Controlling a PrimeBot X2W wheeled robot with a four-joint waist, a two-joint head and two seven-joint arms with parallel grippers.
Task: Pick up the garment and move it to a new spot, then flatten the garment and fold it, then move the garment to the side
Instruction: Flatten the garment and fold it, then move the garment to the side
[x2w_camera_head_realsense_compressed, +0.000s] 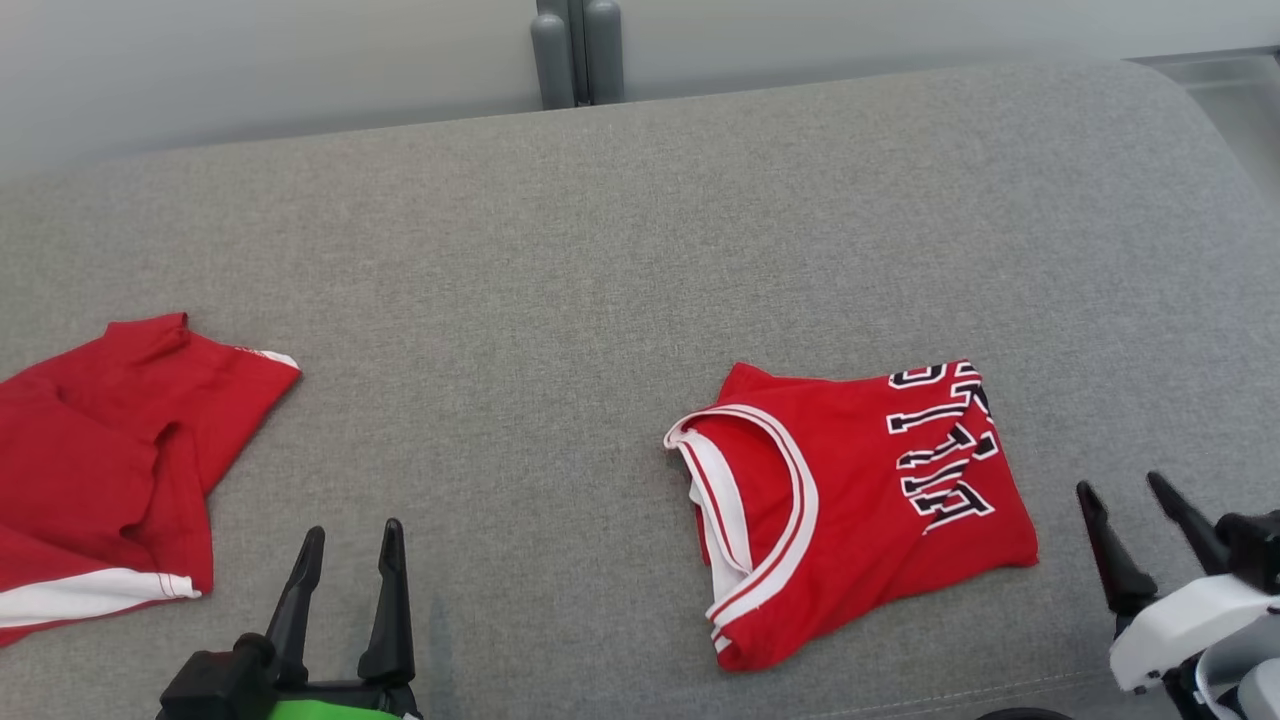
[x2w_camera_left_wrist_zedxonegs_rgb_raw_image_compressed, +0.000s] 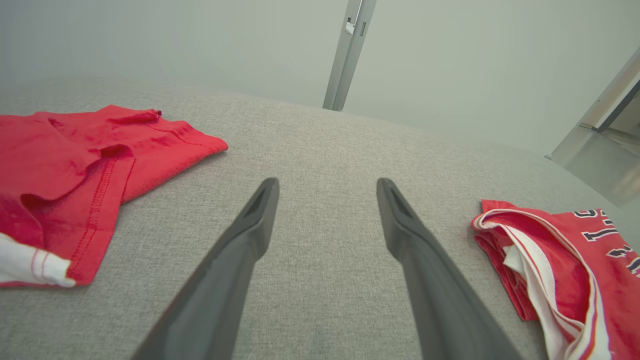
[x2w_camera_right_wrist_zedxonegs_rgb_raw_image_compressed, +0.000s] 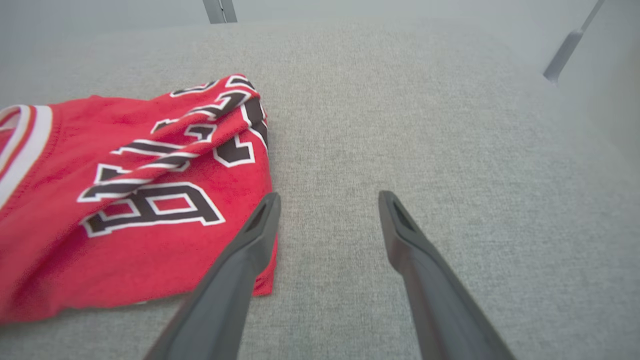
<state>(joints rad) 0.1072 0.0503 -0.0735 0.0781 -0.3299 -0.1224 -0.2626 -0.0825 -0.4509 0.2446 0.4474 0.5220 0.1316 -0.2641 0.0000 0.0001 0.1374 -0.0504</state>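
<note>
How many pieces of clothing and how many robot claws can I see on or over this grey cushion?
Red garments: 2, a folded jersey and a loose red garment
Grippers: 2, the left gripper and the right gripper, both open and holding nothing
Total: 4

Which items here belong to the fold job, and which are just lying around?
Job: folded red jersey, near the open right pincer; open left pincer.
Lying about, probably: loose red garment at the left; grey posts behind the grey cushion.
</note>
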